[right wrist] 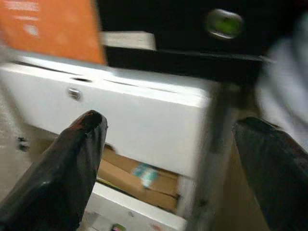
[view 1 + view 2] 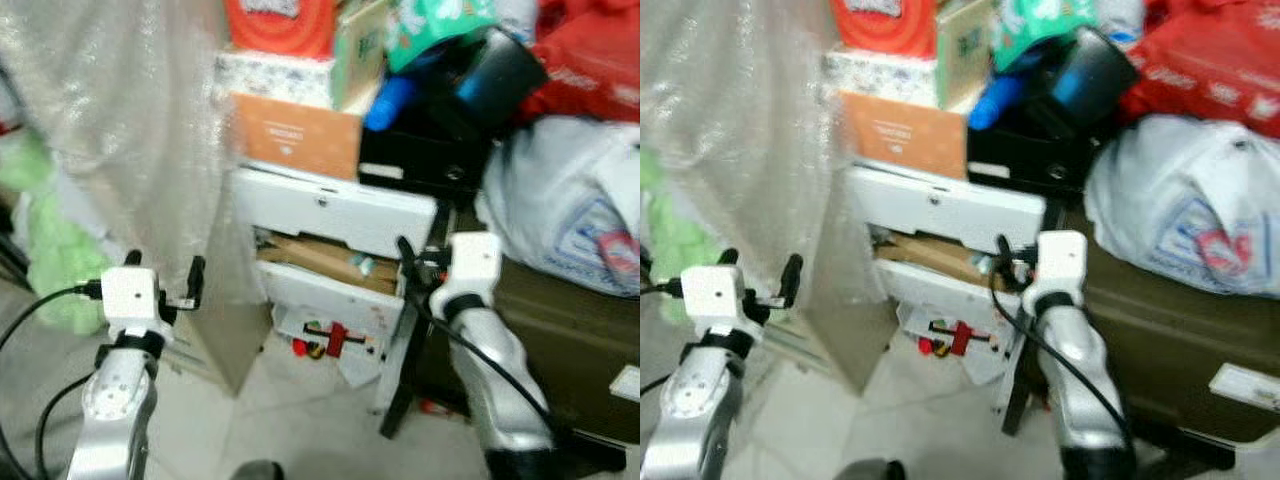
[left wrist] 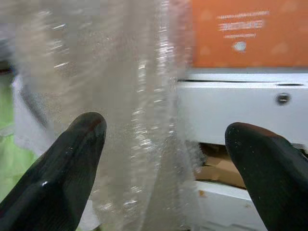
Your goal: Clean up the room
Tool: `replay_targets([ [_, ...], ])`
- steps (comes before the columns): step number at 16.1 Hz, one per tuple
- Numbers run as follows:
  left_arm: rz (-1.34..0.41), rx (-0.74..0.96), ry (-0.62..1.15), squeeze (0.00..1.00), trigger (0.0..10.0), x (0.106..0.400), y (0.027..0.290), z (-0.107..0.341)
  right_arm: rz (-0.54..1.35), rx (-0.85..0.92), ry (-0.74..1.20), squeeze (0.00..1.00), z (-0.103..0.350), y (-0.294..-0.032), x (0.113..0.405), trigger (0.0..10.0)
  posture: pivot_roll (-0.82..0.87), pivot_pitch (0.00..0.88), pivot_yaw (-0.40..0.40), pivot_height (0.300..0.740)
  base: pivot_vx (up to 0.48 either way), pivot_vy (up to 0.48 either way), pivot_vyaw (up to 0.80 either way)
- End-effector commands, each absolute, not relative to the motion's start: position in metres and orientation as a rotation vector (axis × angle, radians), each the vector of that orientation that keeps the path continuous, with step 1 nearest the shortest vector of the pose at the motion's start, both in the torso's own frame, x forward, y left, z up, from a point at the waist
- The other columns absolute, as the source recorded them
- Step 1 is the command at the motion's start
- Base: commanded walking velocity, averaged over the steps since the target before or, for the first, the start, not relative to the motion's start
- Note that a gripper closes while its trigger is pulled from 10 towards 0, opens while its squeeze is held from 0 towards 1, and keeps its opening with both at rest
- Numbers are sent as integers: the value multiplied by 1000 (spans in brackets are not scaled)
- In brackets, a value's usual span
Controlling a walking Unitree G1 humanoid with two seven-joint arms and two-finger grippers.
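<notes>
A white drawer unit (image 2: 330,215) stands ahead with its middle drawer open, showing brown cardboard (image 2: 325,262) inside. Small red and black pieces (image 2: 330,340) lie on a low white panel at its foot. My right gripper (image 2: 420,258) is open and held up at the unit's right edge; in the right wrist view its fingertips (image 1: 82,159) frame the white drawer front (image 1: 120,115). My left gripper (image 2: 165,268) is open and raised before a hanging sheet of bubble wrap (image 2: 130,130), which its fingertips (image 3: 72,159) frame in the left wrist view.
An orange box (image 2: 295,135), a red tub and patterned boxes are stacked on the unit. A white plastic bag (image 2: 565,205) and a red bag (image 2: 590,60) lie on a dark surface at the right. Something green (image 2: 50,250) sits at the left. The floor is pale tile (image 2: 290,420).
</notes>
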State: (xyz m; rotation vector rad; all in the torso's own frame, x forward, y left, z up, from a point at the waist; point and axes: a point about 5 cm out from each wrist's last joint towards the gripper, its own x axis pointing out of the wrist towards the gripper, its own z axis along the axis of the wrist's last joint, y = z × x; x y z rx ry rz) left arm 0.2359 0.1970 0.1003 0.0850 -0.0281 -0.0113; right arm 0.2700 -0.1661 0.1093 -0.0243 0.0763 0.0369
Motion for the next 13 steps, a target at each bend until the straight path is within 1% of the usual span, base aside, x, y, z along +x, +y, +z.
replay_targets([
  [1,-39,100,-21,0,10000,234,194,99,-16,-21,71,0,111,-177,264,10000,-140,0,63,740,0,0,0],
  [3,-69,79,-3,0,10000,235,192,96,-74,-36,113,0,103,-193,236,10000,-174,0,83,740,0,0,0],
  [4,-68,77,-1,0,10000,236,192,96,-77,-38,117,0,102,-194,234,10000,-179,0,78,740,0,0,0],
  [5,-66,80,-4,0,10000,237,191,97,-78,-42,115,0,104,-193,236,10000,-176,0,71,740,0,0,0],
  [6,-49,65,-16,0,10000,239,190,100,-52,-51,98,0,109,-188,243,10000,-163,0,44,740,0,0,0],
  [7,-39,63,-25,0,10000,239,189,103,-33,-54,90,0,111,-184,247,10000,-160,0,39,740,0,0,0],
  [9,-18,74,-31,0,10000,233,195,104,-9,-51,83,0,113,-177,255,10000,-139,0,33,740,0,0,0],
  [10,9,69,-19,0,10000,224,202,100,17,-40,74,0,114,-171,262,10000,-139,0,33,740,0,0,0],
  [11,18,69,-6,0,10000,218,203,97,31,-38,69,0,115,-168,264,10000,-122,0,37,740,0,0,0],
  [13,6,61,9,0,10000,216,195,93,51,-47,69,0,115,-163,268,10000,-120,0,36,740,0,0,800],
])
